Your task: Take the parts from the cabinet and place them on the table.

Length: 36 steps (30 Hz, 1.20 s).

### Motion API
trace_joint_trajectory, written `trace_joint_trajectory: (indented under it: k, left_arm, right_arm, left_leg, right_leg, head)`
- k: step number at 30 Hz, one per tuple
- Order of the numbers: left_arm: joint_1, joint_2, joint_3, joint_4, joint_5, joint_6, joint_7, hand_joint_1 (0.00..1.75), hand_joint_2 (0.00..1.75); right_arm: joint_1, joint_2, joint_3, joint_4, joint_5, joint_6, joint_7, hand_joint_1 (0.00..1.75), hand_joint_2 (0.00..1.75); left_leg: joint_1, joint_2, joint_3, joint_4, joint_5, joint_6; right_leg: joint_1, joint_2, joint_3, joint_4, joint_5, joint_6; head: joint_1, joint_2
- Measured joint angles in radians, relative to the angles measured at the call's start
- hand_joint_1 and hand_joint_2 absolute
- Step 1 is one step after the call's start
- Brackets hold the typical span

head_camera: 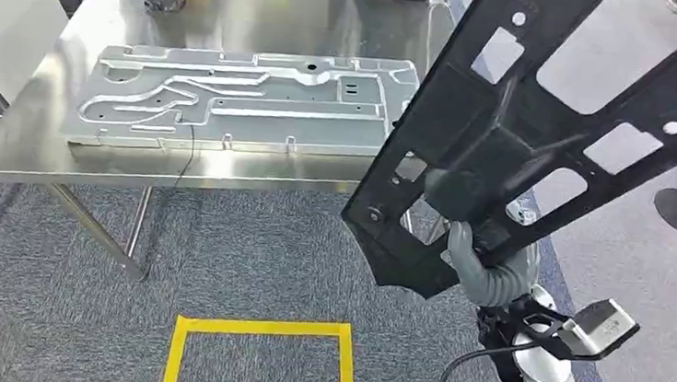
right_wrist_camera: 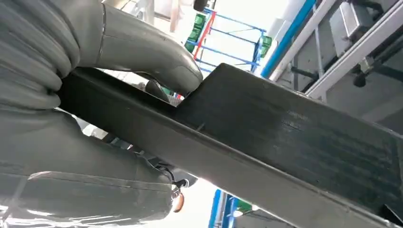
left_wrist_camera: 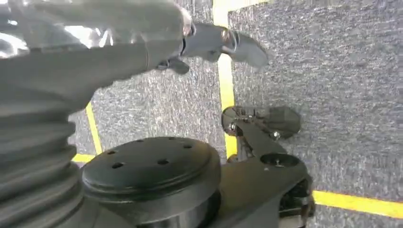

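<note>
One black panel [head_camera: 545,117] gripped by right hand [head_camera: 486,259]; silver plate [head_camera: 241,99] on table [head_camera: 33,155].

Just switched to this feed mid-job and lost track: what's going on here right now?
The robot's right hand grips a large black flat panel with rectangular cut-outs, holding it tilted in the air to the right of the stainless steel table. A silver stamped metal plate already lies flat on that table. The left hand hangs low over grey carpet with yellow floor tape, holding nothing.
</note>
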Motion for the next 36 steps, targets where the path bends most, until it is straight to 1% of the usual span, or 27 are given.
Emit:
trace_joint_trajectory:
  k: [2, 3, 4, 5, 7, 8, 11, 12, 13, 14, 15, 17, 18, 19, 20, 22, 23, 24, 26, 28, 29, 30, 32, 33, 34, 35, 36]
  left_arm:
    - [0.001, 0.000, 0.000, 0.000, 0.000, 0.000, 0.000, 0.00, 1.75]
    - [0.002, 0.000, 0.000, 0.000, -0.001, 0.000, 0.000, 0.00, 1.75]
    - [0.002, 0.000, 0.000, 0.000, -0.001, 0.000, 0.000, 0.00, 1.75]
    - [0.002, 0.000, 0.000, 0.000, -0.001, 0.000, 0.000, 0.00, 1.75]
    - [0.002, 0.000, 0.000, 0.000, -0.002, 0.000, 0.000, 0.00, 1.75]
    - [0.001, 0.000, 0.000, 0.000, -0.002, 0.000, 0.000, 0.00, 1.75]
    - [0.001, 0.000, 0.000, 0.000, -0.002, -0.002, 0.001, 0.00, 1.75]
    - [0.001, 0.000, 0.000, 0.000, -0.002, -0.002, 0.002, 0.00, 1.75]
    - [0.000, 0.000, 0.000, 0.000, -0.002, -0.002, 0.002, 0.00, 1.75]
    - [-0.001, 0.000, 0.000, 0.000, -0.002, -0.002, 0.002, 0.00, 1.75]
    - [-0.002, 0.000, 0.000, 0.000, -0.002, -0.002, 0.002, 0.00, 1.75]
    - [0.000, 0.000, 0.000, 0.000, -0.002, -0.002, 0.002, 0.00, 1.75]
    - [0.002, 0.000, 0.000, 0.000, -0.002, -0.003, 0.002, 0.00, 1.75]
    - [0.002, 0.000, 0.000, 0.000, -0.002, -0.003, 0.002, 0.00, 1.75]
    - [0.002, 0.000, 0.000, 0.000, -0.002, -0.003, 0.002, 0.00, 1.75]
    - [0.001, 0.000, 0.000, 0.000, -0.003, -0.003, 0.002, 0.00, 1.75]
    - [0.001, 0.000, 0.000, 0.000, -0.003, -0.003, 0.002, 0.00, 1.75]
    - [-0.001, 0.000, 0.000, 0.000, -0.003, -0.003, 0.001, 0.00, 1.75]
    - [0.000, 0.000, 0.000, 0.000, -0.003, -0.003, 0.002, 0.00, 1.75]
    - [0.002, 0.000, 0.000, 0.000, -0.004, -0.003, 0.002, 0.00, 1.75]
    - [0.000, 0.000, 0.000, 0.000, -0.004, -0.003, 0.002, 0.00, 1.75]
    - [-0.002, 0.000, 0.000, 0.000, -0.004, -0.003, 0.002, 0.00, 1.75]
    - [-0.001, 0.000, 0.000, 0.000, -0.004, -0.003, 0.003, 0.00, 1.75]
    - [-0.001, 0.000, -0.001, 0.000, -0.004, -0.003, 0.003, 0.00, 1.75]
    - [0.000, 0.000, -0.001, 0.000, -0.004, -0.003, 0.004, 0.00, 1.75]
    - [0.000, 0.000, -0.001, 0.000, -0.004, -0.003, 0.005, 0.00, 1.75]
    - [-0.001, 0.000, -0.001, 0.000, -0.004, -0.003, 0.006, 0.00, 1.75]
  right_arm:
    - [0.002, 0.000, -0.005, 0.000, 0.000, 0.000, 0.000, 1.75, 1.75]
    - [0.003, -0.001, -0.006, 0.000, 0.000, 0.000, 0.000, 1.75, 1.75]
    - [0.003, -0.003, -0.008, 0.000, 0.000, 0.000, 0.000, 1.75, 1.75]
    - [0.003, -0.006, -0.013, 0.000, 0.000, 0.000, 0.000, 1.75, 1.75]
    - [0.004, -0.012, -0.019, -0.001, 0.000, 0.000, -0.001, 1.75, 1.75]
    - [0.003, -0.015, -0.021, -0.002, 0.000, 0.000, -0.001, 1.75, 1.75]
    - [0.010, -0.021, -0.029, -0.002, 0.000, 0.001, -0.005, 1.75, 1.75]
    - [0.011, -0.023, -0.031, -0.002, 0.000, 0.001, -0.005, 1.75, 1.75]
    - [0.011, -0.024, -0.034, -0.002, 0.000, 0.001, -0.005, 1.75, 1.75]
    - [0.011, -0.024, -0.036, -0.002, 0.000, 0.001, -0.005, 1.75, 1.75]
    - [0.010, -0.024, -0.037, -0.003, 0.000, 0.001, -0.006, 1.75, 1.75]
    - [0.012, -0.024, -0.039, -0.002, 0.001, 0.002, -0.005, 1.75, 1.75]
    - [0.014, -0.024, -0.039, -0.002, 0.002, 0.002, -0.005, 1.75, 1.75]
    - [0.016, -0.024, -0.040, -0.002, 0.003, 0.002, -0.005, 1.75, 1.75]
    - [0.018, -0.024, -0.041, -0.002, 0.003, 0.002, -0.005, 1.75, 1.75]
    - [0.021, -0.024, -0.043, -0.002, 0.008, 0.002, -0.005, 1.75, 1.75]
    - [0.022, -0.024, -0.045, -0.002, 0.009, 0.001, -0.006, 1.75, 1.75]
    - [0.023, -0.025, -0.047, -0.003, 0.012, 0.001, -0.009, 1.75, 1.75]
    - [0.031, -0.027, -0.052, -0.008, 0.018, 0.000, -0.010, 1.75, 1.75]
    - [0.035, -0.028, -0.056, -0.014, 0.020, 0.000, -0.011, 1.75, 1.75]
    - [0.037, -0.028, -0.059, -0.018, 0.021, 0.000, -0.011, 1.75, 1.75]
    - [0.036, -0.029, -0.062, -0.023, 0.021, -0.001, -0.011, 1.75, 1.75]
    - [0.039, -0.030, -0.063, -0.025, 0.023, -0.001, -0.011, 1.75, 1.75]
    - [0.042, -0.030, -0.063, -0.026, 0.025, -0.002, -0.011, 1.75, 1.75]
    - [0.043, -0.030, -0.063, -0.026, 0.026, -0.002, -0.008, 1.75, 1.75]
    - [0.044, -0.031, -0.064, -0.026, 0.027, -0.003, -0.007, 1.75, 1.75]
    - [0.044, -0.031, -0.064, -0.027, 0.027, -0.003, -0.006, 1.75, 1.75]
  left_leg:
    - [-0.003, 0.000, 0.000, 0.001, -0.002, 0.003]
    - [-0.004, 0.000, 0.000, 0.001, -0.003, 0.004]
    - [-0.004, -0.001, 0.002, 0.001, -0.004, 0.004]
    - [-0.004, -0.002, 0.004, 0.003, -0.006, 0.003]
    - [-0.004, -0.004, 0.013, 0.005, -0.013, -0.002]
    - [-0.007, -0.004, 0.013, 0.006, -0.016, -0.006]
    - [-0.007, -0.004, 0.013, 0.004, -0.019, -0.022]
    - [-0.008, -0.003, 0.015, 0.002, -0.019, -0.026]
    - [-0.010, -0.002, 0.013, 0.007, -0.028, -0.033]
    - [-0.008, -0.001, 0.007, 0.033, -0.046, -0.038]
    - [-0.007, -0.001, -0.022, 0.096, -0.084, -0.041]
    - [-0.003, -0.001, -0.104, 0.263, -0.154, -0.047]
    - [-0.002, -0.001, -0.133, 0.315, -0.163, -0.049]
    - [-0.001, -0.001, -0.137, 0.315, -0.147, -0.049]
    - [0.000, -0.001, -0.119, 0.271, -0.113, -0.048]
    - [0.000, -0.001, -0.032, 0.091, -0.016, -0.040]
    - [-0.001, -0.001, -0.001, 0.020, -0.003, -0.033]
    - [-0.007, -0.001, 0.010, 0.002, -0.011, -0.031]
    - [-0.007, -0.003, 0.004, 0.008, -0.011, -0.024]
    - [-0.004, -0.002, 0.009, -0.005, -0.003, -0.009]
    - [-0.003, -0.001, 0.012, -0.010, -0.001, -0.004]
    - [-0.003, -0.001, 0.011, -0.010, -0.001, 0.001]
    - [-0.005, 0.001, 0.011, -0.010, -0.002, 0.004]
    - [-0.005, 0.001, 0.010, -0.009, -0.003, 0.005]
    - [-0.005, 0.001, 0.011, -0.008, -0.003, 0.005]
    - [-0.005, 0.000, 0.012, -0.007, -0.005, 0.004]
    - [-0.005, -0.001, 0.015, -0.006, -0.006, 0.003]
  right_leg:
    - [-0.001, 0.000, -0.077, 0.157, -0.063, 0.005]
    - [-0.001, 0.000, -0.098, 0.194, -0.065, 0.006]
    - [-0.001, 0.000, -0.095, 0.183, -0.045, 0.006]
    - [-0.001, 0.000, -0.068, 0.122, -0.003, 0.004]
    - [-0.001, -0.001, 0.020, -0.056, 0.083, -0.004]
    - [0.002, -0.001, 0.044, -0.102, 0.078, -0.008]
    - [0.011, 0.003, 0.042, -0.109, 0.077, -0.019]
    - [0.009, 0.003, 0.043, -0.113, 0.079, -0.024]
    - [-0.002, 0.001, 0.051, -0.123, 0.084, -0.031]
    - [-0.002, 0.001, 0.054, -0.125, 0.081, -0.036]
    - [-0.002, -0.001, 0.056, -0.125, 0.080, -0.040]
    - [0.000, -0.002, 0.056, -0.124, 0.078, -0.043]
    - [0.000, -0.002, 0.056, -0.124, 0.077, -0.044]
    - [0.000, -0.002, 0.058, -0.124, 0.076, -0.043]
    - [0.000, -0.001, 0.060, -0.123, 0.075, -0.042]
    - [0.000, 0.001, 0.071, -0.123, 0.069, -0.036]
    - [0.000, 0.001, 0.073, -0.123, 0.066, -0.032]
    - [0.007, 0.001, 0.069, -0.118, 0.064, -0.026]
    - [0.006, 0.001, 0.067, -0.121, 0.067, -0.015]
    - [0.003, 0.002, 0.068, -0.121, 0.064, -0.002]
    - [-0.001, 0.000, 0.062, -0.101, 0.047, 0.002]
    - [-0.001, 0.000, 0.037, -0.045, 0.010, 0.004]
    - [-0.002, 0.000, -0.042, 0.118, -0.064, 0.010]
    - [-0.002, 0.000, -0.074, 0.181, -0.081, 0.012]
    - [-0.002, -0.001, -0.085, 0.197, -0.073, 0.013]
    - [-0.003, -0.001, -0.071, 0.162, -0.040, 0.013]
    - [-0.004, -0.001, -0.035, 0.087, 0.006, 0.012]
  head:
    - [0.000, 0.000]
    - [0.000, 0.000]
    - [0.000, 0.000]
    - [0.000, 0.000]
    - [0.000, 0.000]
    - [0.000, 0.000]
    - [0.000, 0.000]
    - [0.000, 0.000]
    - [0.000, 0.000]
    - [0.000, 0.000]
    - [0.000, 0.000]
    - [0.000, 0.000]
    - [0.000, 0.000]
    - [0.000, 0.000]
    - [0.000, 0.000]
    - [0.000, 0.000]
    - [0.000, 0.000]
    - [0.000, 0.000]
    - [0.000, 0.000]
    - [0.000, 0.000]
    - [0.000, 0.000]
    - [0.000, 0.000]
    - [0.000, 0.000]
    - [0.000, 0.000]
    - [0.000, 0.000]
    - [0.000, 0.000]
    - [0.000, 0.000]
